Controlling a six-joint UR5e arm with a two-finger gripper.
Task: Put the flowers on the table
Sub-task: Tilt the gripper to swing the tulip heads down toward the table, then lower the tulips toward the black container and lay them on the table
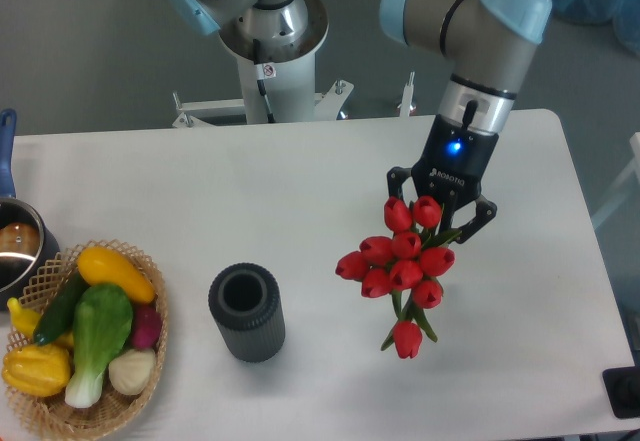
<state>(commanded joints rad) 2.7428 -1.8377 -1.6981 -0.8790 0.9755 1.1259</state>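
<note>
Red tulip heads are clustering directly beneath the gripper point(437, 211), whose two black fingers are spreading around the top of the flowers point(402, 266); the bunch is hanging blooms toward the camera, so the contact point is hidden, and the jaws appear to be gripping the flowers, though this is a judgement. Fixed camera view: the bunch is hovering over the white table point(300, 191), right of centre, at about three o'clock from the dark ribbed cylinder point(246, 312). Risk: a release from this height is likely sending the bunch tumbling or rolling toward the cylinder. One lower bloom is drooping at six o'clock, green leaves showing beside it.
</note>
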